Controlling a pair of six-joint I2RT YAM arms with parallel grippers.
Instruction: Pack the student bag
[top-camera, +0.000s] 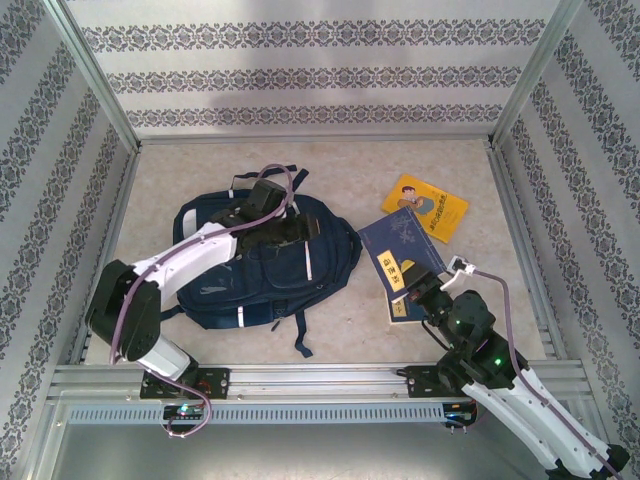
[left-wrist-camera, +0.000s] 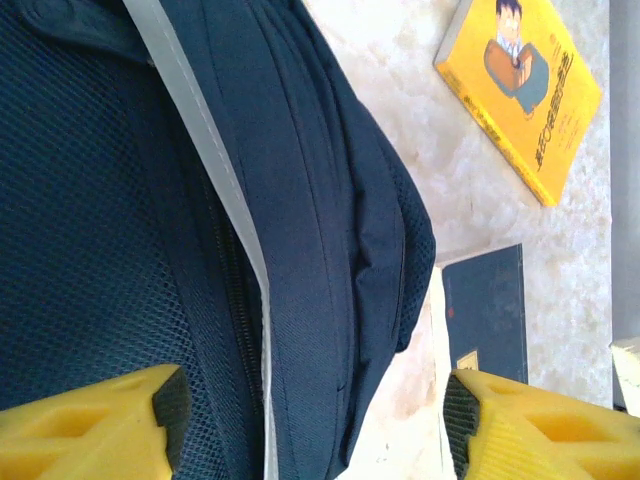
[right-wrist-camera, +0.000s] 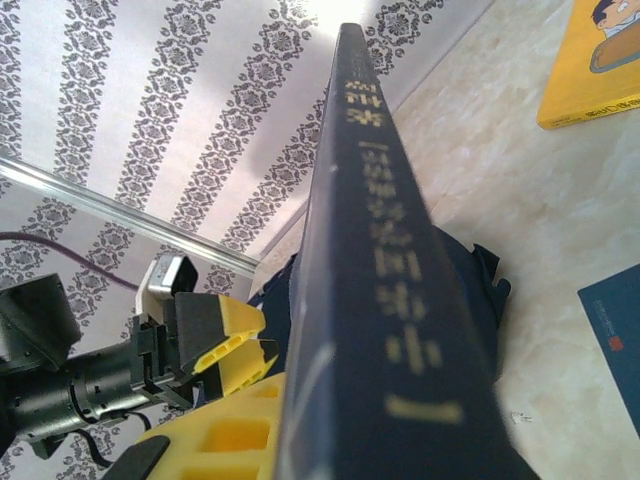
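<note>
- The student bag (top-camera: 270, 275) lies flat on the counter (top-camera: 340, 170), directly under the left jaws and well apart from the right jaws, across a stretch of bare counter. Whether its main zip is open I cannot tell.
- The left arm (top-camera: 190, 250) reaches over the bag's top. Its jaws stand apart, and in the left wrist view a rolled edge of navy fabric sits between the yellow fingers (left-wrist-camera: 90, 420), nearer one pad than the other. Nothing is pinched yet.
- A navy book (top-camera: 400, 250) is clamped in the right jaws, which are shut on its lower end. In the right wrist view it rises out of them spine-on and tilted toward the bag.
- A yellow book (top-camera: 427, 207) lies flat beyond the right jaws, near the held book and waiting its turn.
- Another blue book (right-wrist-camera: 615, 340) lies on the counter just beside the right jaws.
- Step in hand, as I judge it: getting the bag's mouth open while the first book is held ready — packing proper has not begun.
- The next move calls for the left jaws to close on that fabric edge and lift it, making a gap. The right jaws can then carry the navy book across and slide it in edge-first, provided the fabric does not slip out.
</note>
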